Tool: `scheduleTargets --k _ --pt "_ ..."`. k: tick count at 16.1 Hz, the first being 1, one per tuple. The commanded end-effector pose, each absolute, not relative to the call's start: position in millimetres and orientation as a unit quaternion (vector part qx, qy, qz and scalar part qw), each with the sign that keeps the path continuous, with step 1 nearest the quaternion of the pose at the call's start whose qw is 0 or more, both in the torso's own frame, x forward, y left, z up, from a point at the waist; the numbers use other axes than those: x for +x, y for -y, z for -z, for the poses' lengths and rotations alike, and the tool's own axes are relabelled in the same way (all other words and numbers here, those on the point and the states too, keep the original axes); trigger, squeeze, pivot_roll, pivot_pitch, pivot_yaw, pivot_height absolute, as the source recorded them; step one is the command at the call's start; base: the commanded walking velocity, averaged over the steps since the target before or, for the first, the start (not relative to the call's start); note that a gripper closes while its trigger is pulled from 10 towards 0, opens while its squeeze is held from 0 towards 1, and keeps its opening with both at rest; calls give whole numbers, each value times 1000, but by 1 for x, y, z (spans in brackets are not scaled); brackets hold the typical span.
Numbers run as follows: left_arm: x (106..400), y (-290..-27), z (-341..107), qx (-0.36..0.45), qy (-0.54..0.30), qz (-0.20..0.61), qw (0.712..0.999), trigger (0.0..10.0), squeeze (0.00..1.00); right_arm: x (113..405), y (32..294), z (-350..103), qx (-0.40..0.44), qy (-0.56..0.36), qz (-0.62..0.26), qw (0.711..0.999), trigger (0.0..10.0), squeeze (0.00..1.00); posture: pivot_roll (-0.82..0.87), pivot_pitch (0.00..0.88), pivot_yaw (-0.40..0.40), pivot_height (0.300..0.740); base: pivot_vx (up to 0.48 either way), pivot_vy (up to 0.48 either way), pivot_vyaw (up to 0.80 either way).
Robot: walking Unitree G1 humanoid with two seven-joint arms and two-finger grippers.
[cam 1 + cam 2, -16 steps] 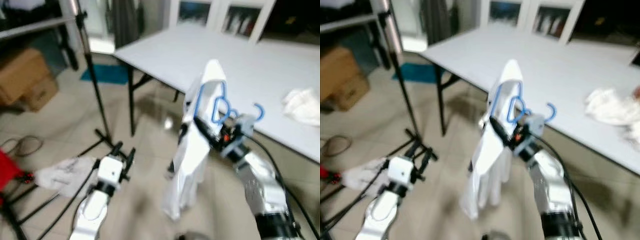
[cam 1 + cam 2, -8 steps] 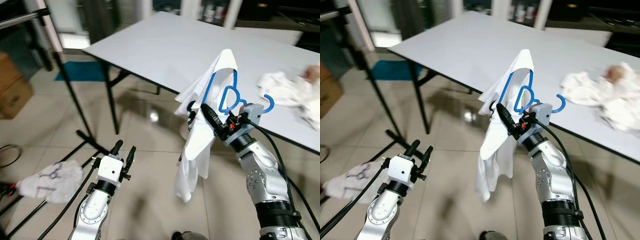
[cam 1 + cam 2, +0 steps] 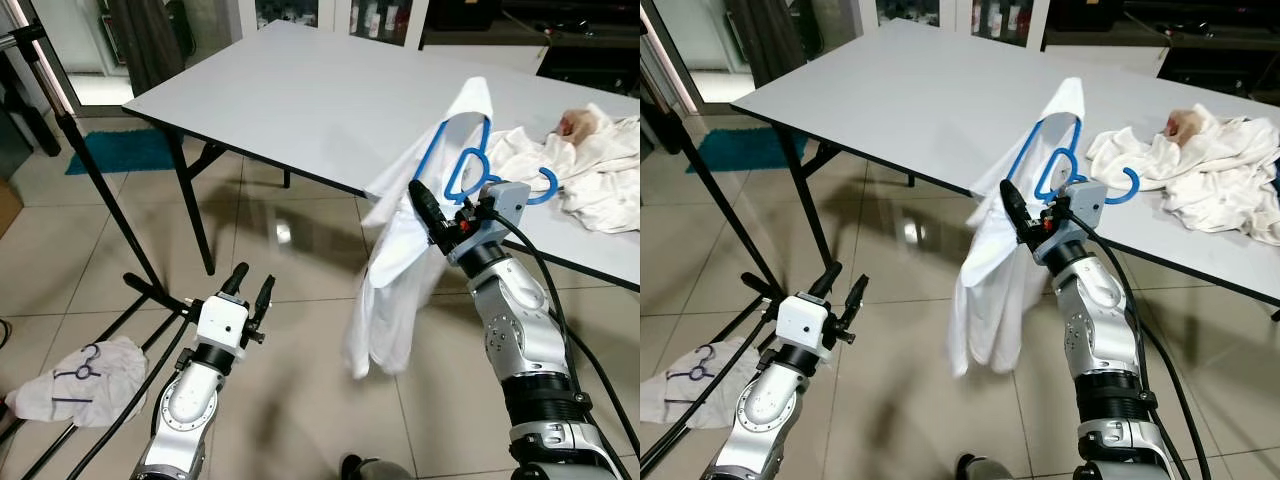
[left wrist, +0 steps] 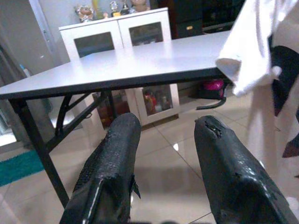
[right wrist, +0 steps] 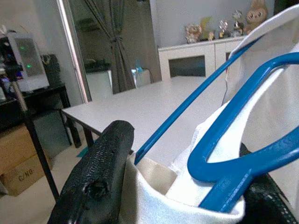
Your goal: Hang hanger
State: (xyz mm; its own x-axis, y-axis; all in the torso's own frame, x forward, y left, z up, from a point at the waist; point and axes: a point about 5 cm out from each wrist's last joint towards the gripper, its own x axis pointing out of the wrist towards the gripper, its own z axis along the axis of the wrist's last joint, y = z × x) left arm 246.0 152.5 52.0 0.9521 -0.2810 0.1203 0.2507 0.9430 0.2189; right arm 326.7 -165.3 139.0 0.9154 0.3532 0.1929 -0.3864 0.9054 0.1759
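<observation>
My right gripper (image 3: 425, 212) is raised in front of the white table (image 3: 300, 110), shut on a blue hanger (image 3: 470, 165) with a white garment (image 3: 395, 280) draped over it. The garment hangs down below the gripper toward the floor. The hanger's hook (image 3: 540, 185) points to the right. In the right wrist view the blue hanger (image 5: 233, 154) and white cloth (image 5: 159, 196) sit between the black fingers (image 5: 98, 182). My left gripper (image 3: 250, 285) is low over the tiled floor, open and holding nothing; its two fingers (image 4: 117, 154) stand apart.
A black stand pole (image 3: 90, 170) with floor legs rises at the left. A white cloth (image 3: 70, 375) lies on the floor by its legs. A pile of white clothes (image 3: 590, 165) lies on the table at the right. A teal mat (image 3: 115, 150) lies beyond.
The camera has turned to the right, so the whole scene shifted left. My right gripper still holds the hanger, raised slightly; the garment swings below it. The left gripper stays low and open.
</observation>
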Motion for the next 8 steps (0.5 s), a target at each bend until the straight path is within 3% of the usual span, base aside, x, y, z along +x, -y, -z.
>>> scheduleTargets --k 1,8 --pt "251 -156 -62 100 92 127 983 10000 0 329 172 -145 94 93 -173 976 10000 0 -28 16 0 740 0 0 -500" --pt "254 -155 -69 104 100 132 981 10000 0 332 180 -143 100 91 -133 982 10000 0 -37 19 15 740 0 0 -638"
